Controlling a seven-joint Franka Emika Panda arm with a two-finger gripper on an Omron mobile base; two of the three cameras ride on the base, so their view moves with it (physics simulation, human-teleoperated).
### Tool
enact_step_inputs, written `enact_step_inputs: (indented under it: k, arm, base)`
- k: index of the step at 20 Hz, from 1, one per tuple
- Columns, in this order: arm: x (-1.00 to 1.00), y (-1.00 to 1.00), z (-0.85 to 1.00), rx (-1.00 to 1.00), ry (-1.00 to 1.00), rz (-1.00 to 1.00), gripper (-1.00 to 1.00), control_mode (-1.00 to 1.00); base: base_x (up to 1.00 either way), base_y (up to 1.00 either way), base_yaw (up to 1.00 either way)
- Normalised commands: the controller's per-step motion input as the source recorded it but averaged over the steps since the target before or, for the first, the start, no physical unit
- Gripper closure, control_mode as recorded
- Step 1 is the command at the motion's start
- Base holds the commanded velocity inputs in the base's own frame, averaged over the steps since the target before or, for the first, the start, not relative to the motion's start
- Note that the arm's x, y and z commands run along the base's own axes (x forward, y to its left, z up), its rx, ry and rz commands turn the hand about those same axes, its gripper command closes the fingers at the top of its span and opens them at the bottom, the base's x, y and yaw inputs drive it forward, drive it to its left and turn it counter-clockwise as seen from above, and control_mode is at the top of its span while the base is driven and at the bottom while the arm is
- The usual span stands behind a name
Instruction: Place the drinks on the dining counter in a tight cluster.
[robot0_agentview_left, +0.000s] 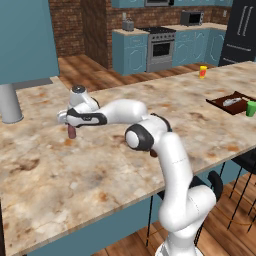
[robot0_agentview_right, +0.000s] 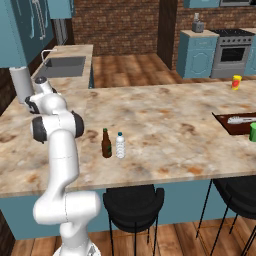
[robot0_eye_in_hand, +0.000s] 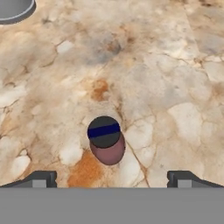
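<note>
- brown bottle (robot0_agentview_right: 106, 143) and water bottle (robot0_agentview_right: 120, 145) already sit just beside each other near the front edge of the surface (robot0_agentview_right: 165, 130)
- maroon can (robot0_eye_in_hand: 106, 140) is further back, well apart, so it's what's left
- fingers (robot0_eye_in_hand: 39, 179) spread wide above it, holding nothing

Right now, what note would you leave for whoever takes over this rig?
Pincer: open, holding nothing, hanging above the maroon can.
Maroon can: upright on the dining counter, alone, apart from the other drinks.
Brown bottle and water bottle: upright, side by side near the counter's front edge.
Done: two drinks clustered.
Left: grasp the can and set it beside the two bottles.
</note>
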Motion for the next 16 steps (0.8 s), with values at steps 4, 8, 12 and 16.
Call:
enact_step_inputs:
  k: [4,8,12,16]
  arm:
    - [0.03,0.0,-0.04,0.0,0.0,0.0,-1.0,-1.0]
    - [0.0,0.0,-0.06,0.0,0.03,0.0,-1.0,-1.0]
    - [0.0,0.0,-0.13,0.0,0.07,0.0,-1.0,-1.0]
    - [0.0,0.0,-0.11,0.0,0.05,0.02,-1.0,-1.0]
  base:
    - [0.0,0.0,0.0]
    - [0.0,0.0,0.0]
    - [0.0,0.0,0.0]
    - [0.0,0.0,0.0]
